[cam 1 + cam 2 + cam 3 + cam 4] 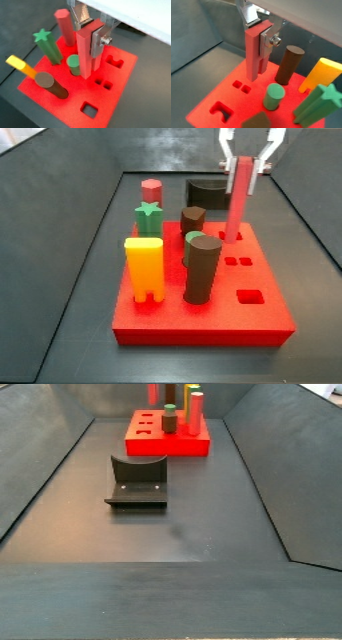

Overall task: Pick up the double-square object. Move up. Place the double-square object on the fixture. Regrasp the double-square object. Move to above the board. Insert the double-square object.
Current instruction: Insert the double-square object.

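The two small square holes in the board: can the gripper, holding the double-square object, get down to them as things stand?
Probably yes. The gripper holds the double-square object upright above the board; the two square holes look unblocked, pegs standing beside.

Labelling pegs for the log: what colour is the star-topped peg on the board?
Green. The star-topped peg shows best in a wrist view, standing on the red board beside the gripper.

We see the double-square object [241,198] hanging upright in the gripper [249,166] over the board [262,318], which lies at the table's far end, well beyond the fixture [138,480].
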### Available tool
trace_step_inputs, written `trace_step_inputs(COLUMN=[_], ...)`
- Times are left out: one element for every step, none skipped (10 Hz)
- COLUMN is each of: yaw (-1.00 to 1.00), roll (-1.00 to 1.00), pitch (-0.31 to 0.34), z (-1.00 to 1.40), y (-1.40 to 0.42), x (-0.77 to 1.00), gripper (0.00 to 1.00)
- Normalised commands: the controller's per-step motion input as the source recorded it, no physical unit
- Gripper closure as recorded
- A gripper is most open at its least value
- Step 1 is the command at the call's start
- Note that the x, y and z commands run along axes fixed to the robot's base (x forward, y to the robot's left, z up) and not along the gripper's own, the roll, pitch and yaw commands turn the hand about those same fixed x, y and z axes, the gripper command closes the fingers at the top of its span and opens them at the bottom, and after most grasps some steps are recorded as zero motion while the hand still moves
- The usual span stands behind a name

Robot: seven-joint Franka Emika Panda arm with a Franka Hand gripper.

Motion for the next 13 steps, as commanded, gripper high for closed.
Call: trace_step_inputs(yaw=[-0.89,-0.95,-1.0,-1.0,-1.0,-1.0,-1.0,-1.0,-1.0,-1.0,-1.0,-0.66,0.0], roll=[-0.13,-0.08,-0.03,0.0,0.0,0.0,0.0,-0.01,-0.01,-0.01,-0.02,-0.11,0.02], pitch=[0.0,0.0,0.0,-0.004,-0.014,-0.017,-0.023,-0.039,-0.046,-0.05,-0.053,0.0,0.0], z=[0.0,-0.06,-0.16,-0.23,-0.25,-0.26,-0.25,-0.21,-0.2,-0.2,-0.19,0.05,-0.06], y=[0.0,0.0,0.0,0.0,0.0,0.0,0.0,0.0,0.0,0.0,0.0,0.08,0.0], x=[0.27,0.21,0.12,0.04,0.0,0.0,0.0,0.02,0.03,0.03,0.04,0.5,0.0], gripper=[1.0,1.0,1.0,1.0,1.0,1.0,1.0,1.0,1.0,1.0,1.0,1.0,1.0])
